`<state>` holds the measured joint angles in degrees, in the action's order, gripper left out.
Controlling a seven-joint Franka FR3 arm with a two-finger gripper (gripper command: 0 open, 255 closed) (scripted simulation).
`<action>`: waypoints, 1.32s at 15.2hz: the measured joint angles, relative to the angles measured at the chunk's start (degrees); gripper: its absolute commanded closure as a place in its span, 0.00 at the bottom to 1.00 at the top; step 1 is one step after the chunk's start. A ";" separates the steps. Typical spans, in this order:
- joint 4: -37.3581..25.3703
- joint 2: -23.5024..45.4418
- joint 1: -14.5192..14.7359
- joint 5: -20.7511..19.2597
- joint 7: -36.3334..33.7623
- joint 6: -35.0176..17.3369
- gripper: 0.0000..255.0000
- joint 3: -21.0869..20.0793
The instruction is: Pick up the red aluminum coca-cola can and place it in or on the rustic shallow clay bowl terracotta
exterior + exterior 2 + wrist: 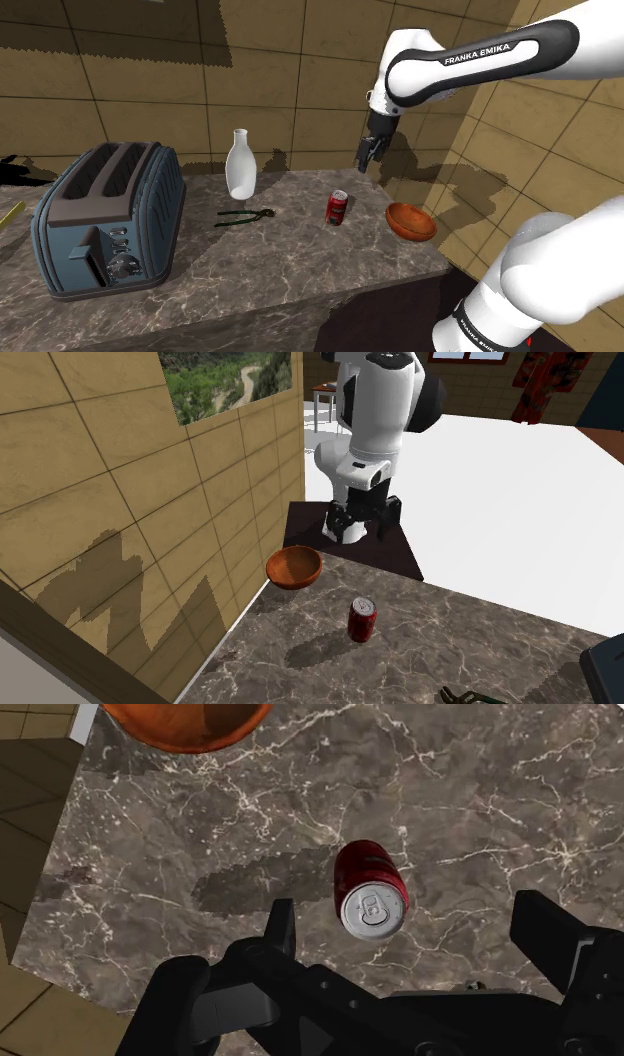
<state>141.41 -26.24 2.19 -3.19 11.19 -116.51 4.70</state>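
Observation:
A red cola can (337,208) stands upright on the dark marble counter (270,250). In the second exterior view the can (362,619) sits out from the wall, with the terracotta bowl (293,566) beside it near the counter's end. The shallow bowl (411,220) is empty. My black gripper (369,154) hangs open well above the can, holding nothing. In the wrist view the can's silver top (373,909) lies below and between my spread fingers (281,930), and the bowl's rim (185,726) shows beyond it.
A white vase (240,164) stands near the tiled wall. A dark pair of pliers (243,215) lies between vase and can. A large blue-grey toaster (108,217) takes up the shoulder view's left. The counter ends just past the bowl.

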 measured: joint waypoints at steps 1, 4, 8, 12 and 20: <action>0.20 1.65 0.01 0.05 0.58 -1.74 0.00 0.37; -0.30 7.45 0.62 0.76 1.42 -6.70 0.00 0.66; -1.17 15.91 1.58 2.12 2.32 -13.77 0.00 0.62; -2.75 22.82 2.11 3.44 3.52 -18.73 0.00 0.57; -1.53 27.71 2.16 4.25 4.24 -24.78 0.00 0.57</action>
<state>139.88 1.47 4.34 1.06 15.43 -141.30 5.27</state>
